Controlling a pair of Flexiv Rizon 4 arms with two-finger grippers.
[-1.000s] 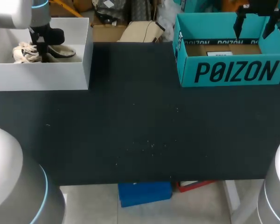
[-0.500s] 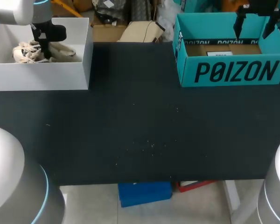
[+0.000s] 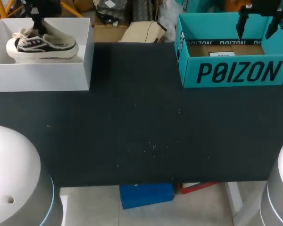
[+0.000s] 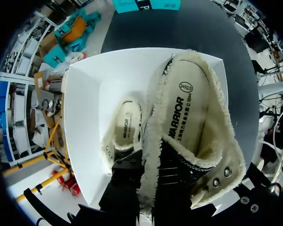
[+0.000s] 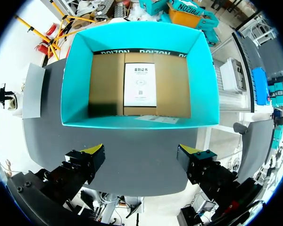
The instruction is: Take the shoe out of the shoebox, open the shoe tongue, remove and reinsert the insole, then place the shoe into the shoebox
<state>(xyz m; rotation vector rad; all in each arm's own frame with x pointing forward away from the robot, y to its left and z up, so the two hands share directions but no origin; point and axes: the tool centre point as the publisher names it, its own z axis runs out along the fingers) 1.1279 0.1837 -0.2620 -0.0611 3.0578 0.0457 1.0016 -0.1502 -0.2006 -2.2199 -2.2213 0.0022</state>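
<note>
A black-and-white sneaker [image 3: 42, 44] with a fleece lining hangs over the white box [image 3: 42, 75] at the far left, sole level and toe to the left. My left gripper [image 3: 37, 18] is shut on its fuzzy collar from above. In the left wrist view the shoe [image 4: 188, 122] shows its cream insole, and my left gripper [image 4: 148, 195] pinches the collar edge, its tips hidden. A second shoe [image 4: 125, 132] lies in the white box [image 4: 80, 117] underneath. My right gripper [image 3: 257, 21] hovers open over the teal shoebox [image 3: 236, 70], nothing between its fingers.
The teal shoebox [image 5: 132, 123] stands at the far right, with a brown cardboard floor and a white paper card [image 5: 139, 84] inside; my right gripper [image 5: 142, 154] is above its near wall. A black mat [image 3: 141, 127] covers the table between the two boxes.
My left gripper has shut on the sneaker's collar and risen, lifting the shoe from the floor of the white box to above its rim. The right arm has not moved.
</note>
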